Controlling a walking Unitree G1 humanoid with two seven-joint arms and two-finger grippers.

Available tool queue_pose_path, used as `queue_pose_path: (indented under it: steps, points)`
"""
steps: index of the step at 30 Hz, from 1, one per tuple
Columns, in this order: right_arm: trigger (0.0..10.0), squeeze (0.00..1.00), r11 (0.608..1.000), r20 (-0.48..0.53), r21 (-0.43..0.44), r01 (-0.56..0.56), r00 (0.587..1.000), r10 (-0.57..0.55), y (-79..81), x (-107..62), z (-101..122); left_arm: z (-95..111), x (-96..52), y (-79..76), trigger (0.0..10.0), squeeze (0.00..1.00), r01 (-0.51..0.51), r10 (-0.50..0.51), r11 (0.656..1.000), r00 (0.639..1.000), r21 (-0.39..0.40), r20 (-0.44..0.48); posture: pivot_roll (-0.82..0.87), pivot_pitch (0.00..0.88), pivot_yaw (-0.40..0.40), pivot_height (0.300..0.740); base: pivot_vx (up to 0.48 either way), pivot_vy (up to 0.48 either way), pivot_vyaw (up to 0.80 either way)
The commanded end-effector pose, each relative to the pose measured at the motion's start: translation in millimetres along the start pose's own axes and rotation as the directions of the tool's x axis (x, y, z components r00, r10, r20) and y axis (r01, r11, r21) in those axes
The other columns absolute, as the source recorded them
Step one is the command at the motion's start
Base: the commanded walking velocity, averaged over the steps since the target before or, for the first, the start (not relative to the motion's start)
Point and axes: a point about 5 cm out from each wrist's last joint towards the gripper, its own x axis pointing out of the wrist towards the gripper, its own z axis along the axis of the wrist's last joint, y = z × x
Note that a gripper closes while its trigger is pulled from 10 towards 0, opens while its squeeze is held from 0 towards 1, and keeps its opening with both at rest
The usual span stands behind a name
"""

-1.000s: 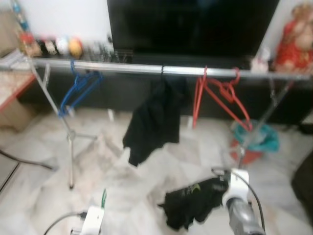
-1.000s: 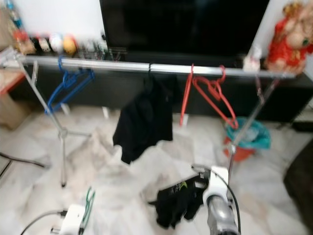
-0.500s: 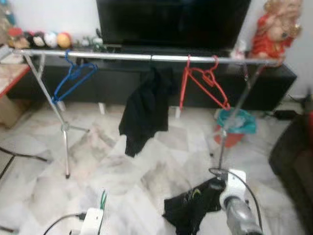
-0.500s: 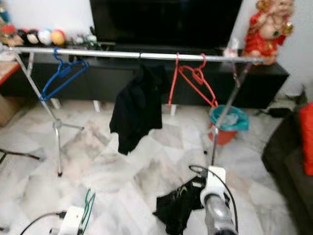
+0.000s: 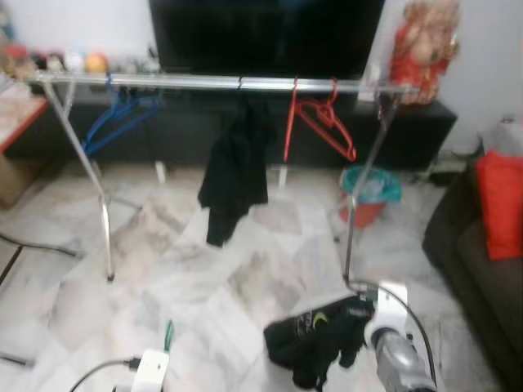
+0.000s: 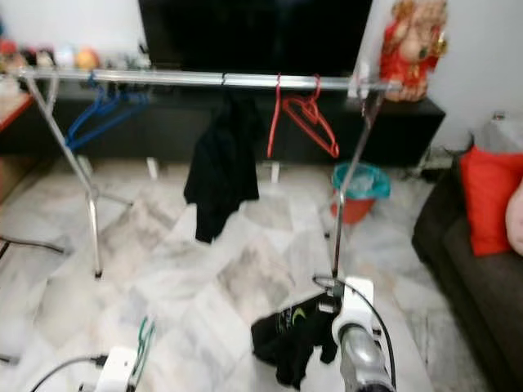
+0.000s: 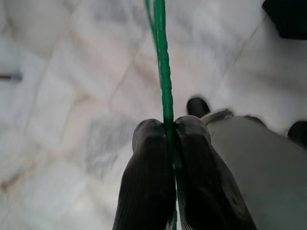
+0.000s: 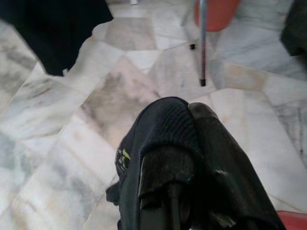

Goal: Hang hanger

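The left gripper (image 7: pixel 169 132) has its two black fingers (image 7: pixel 148 163) pressed together on a thin green hanger (image 7: pixel 163 72), whose wire runs straight out beyond the fingertips over the marble floor (image 7: pixel 72 96). In the head views the hanger shows as a green sliver just above the left arm's white wrist, low in the frame.

The right gripper (image 8: pixel 184 120) is clamped on a black garment (image 5: pixel 319 335) with a small yellow-green mark; the cloth wraps over one finger and hangs down beside the arm, just above the floor.

Well ahead of both grippers stands a metal clothes rail (image 5: pixel 229 82) on thin legs. From it hang blue hangers (image 5: pixel 118 118) toward the left end, a black shirt (image 5: pixel 237 167) near the middle, and red hangers (image 5: pixel 319 122) to the right of the shirt. One rail leg reaches the floor a little beyond the right gripper, and near that leg sits an orange bucket (image 5: pixel 365 204) with teal contents.

Behind the rail is a dark television (image 5: pixel 261 37) on a low black cabinet, with a red and gold statue (image 5: pixel 421 49) at its right end. A dark sofa with a red cushion (image 5: pixel 500 204) lies to the right of the right arm.
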Motion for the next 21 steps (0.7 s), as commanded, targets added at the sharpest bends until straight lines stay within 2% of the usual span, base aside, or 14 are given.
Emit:
queue_pose_path:
  steps: [1,21]
  points:
    - [10.0,0.00,1.000,0.022,-0.005,0.009,1.000,-0.009,-3.9,-0.1,3.1,-6.7,-1.2,-2.4,10.0,0.00,0.011,-0.011,1.000,1.000,0.013,-0.024,0.02,0.000,-0.043,0.740,-0.300,0.000,0.00]
    - [10.0,0.00,1.000,0.035,-0.007,-0.007,0.999,0.007,-0.5,1.8,8.0,-0.8,0.1,-3.7,10.0,0.00,0.025,-0.024,0.999,1.000,0.021,-0.012,0.02,0.000,-0.041,0.740,-0.297,0.000,0.00]
